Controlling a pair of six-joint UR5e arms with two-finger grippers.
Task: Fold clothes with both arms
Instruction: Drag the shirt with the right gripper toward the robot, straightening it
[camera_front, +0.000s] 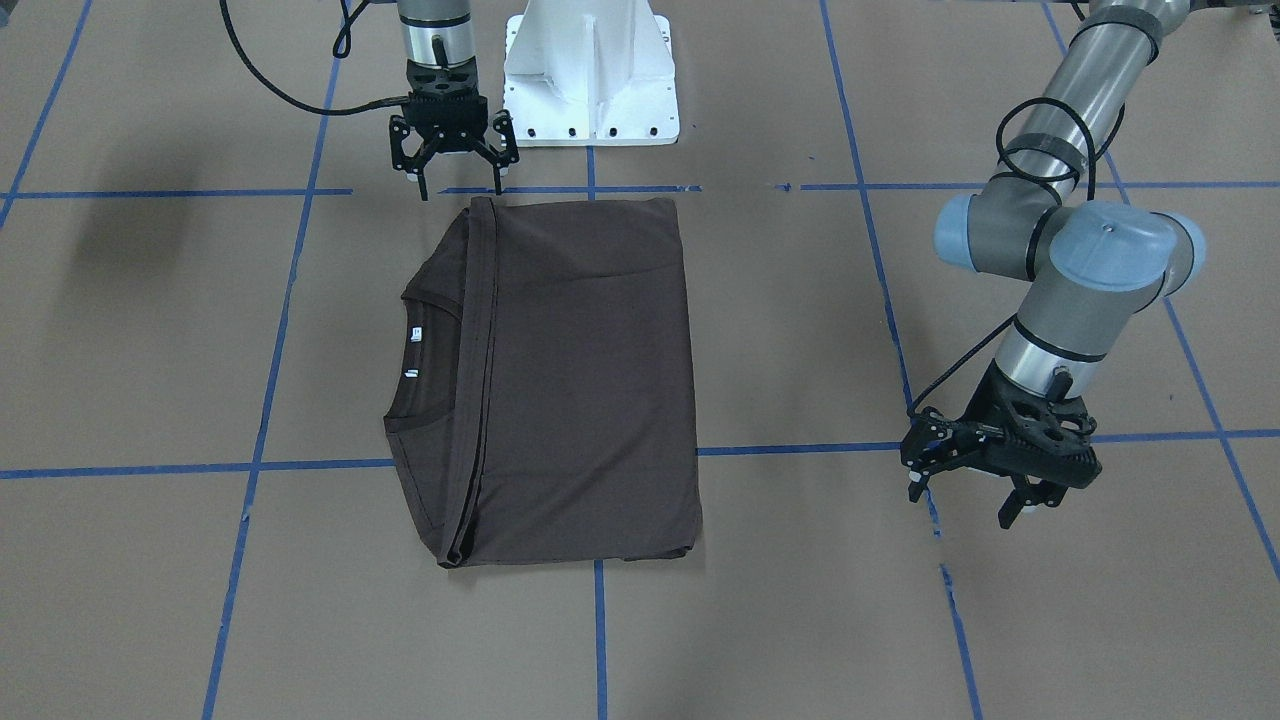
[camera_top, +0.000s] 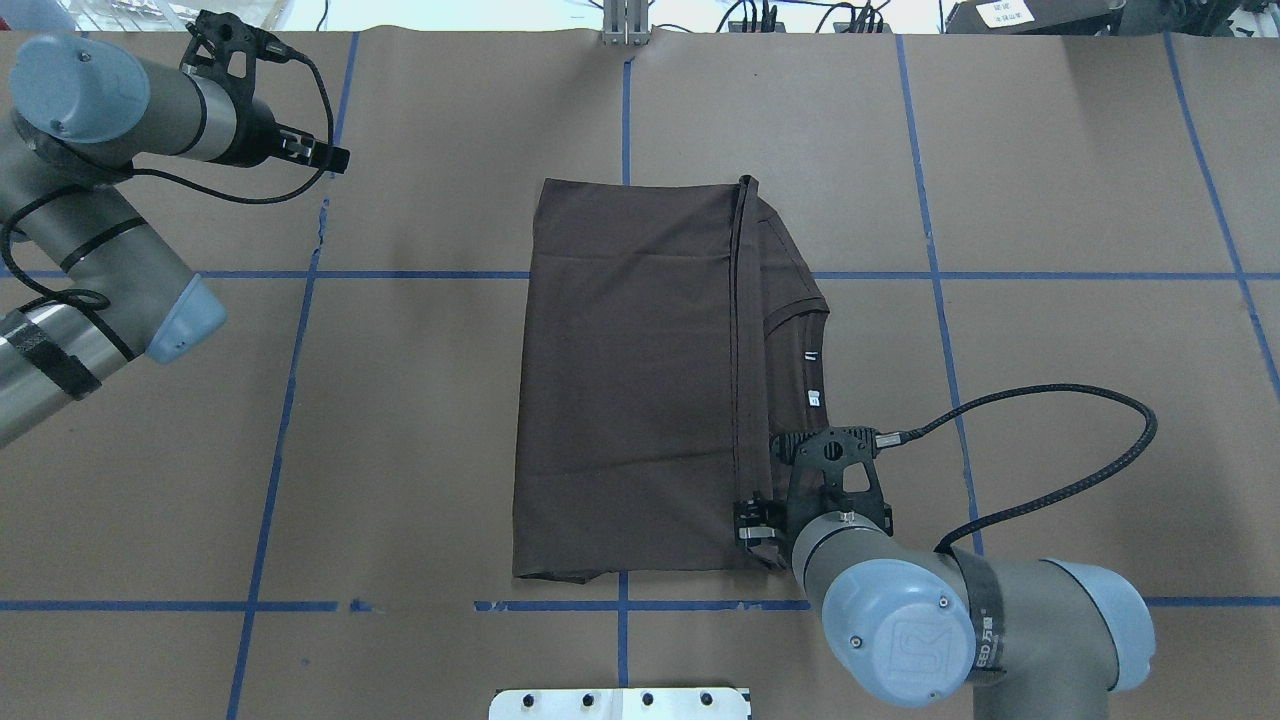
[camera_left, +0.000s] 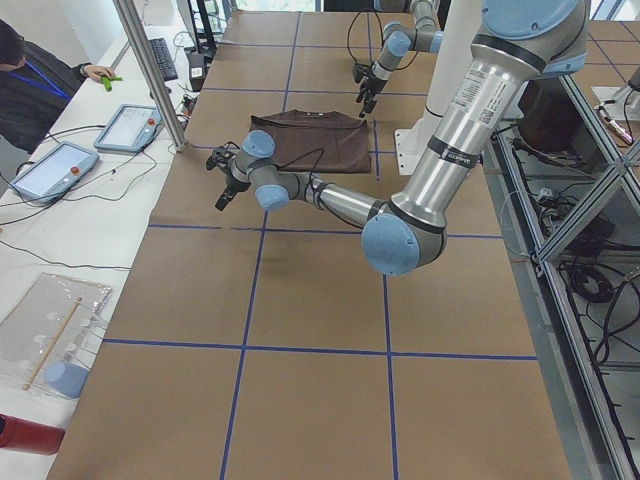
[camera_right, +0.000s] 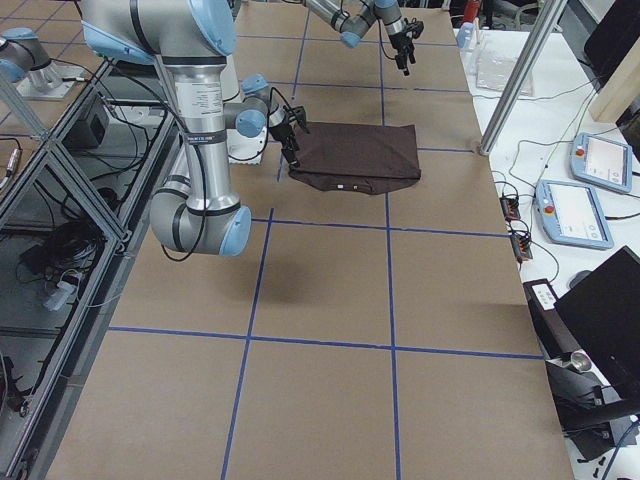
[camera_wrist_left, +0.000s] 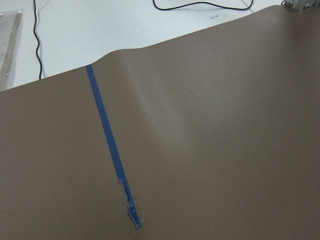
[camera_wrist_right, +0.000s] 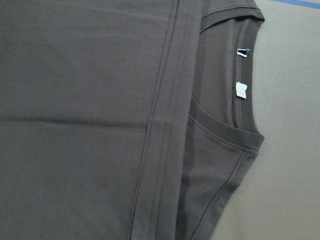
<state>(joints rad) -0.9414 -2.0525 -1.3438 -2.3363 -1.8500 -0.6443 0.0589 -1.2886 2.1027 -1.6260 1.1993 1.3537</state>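
Folded dark brown T-shirt lies flat on the brown paper-covered table, collar toward my right. My black right gripper hangs spread wide over the shirt's near right corner. My left gripper, well apart, seems parted too.

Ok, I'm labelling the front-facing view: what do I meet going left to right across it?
Blue tape line beside the collar → dark brown folded T-shirt → black two-finger left tool. The right tool overlaps the shirt, so omitted.

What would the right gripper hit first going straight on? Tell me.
Likely the T-shirt, at its hemmed corner; the right gripper points down there, though it may meet bare table.
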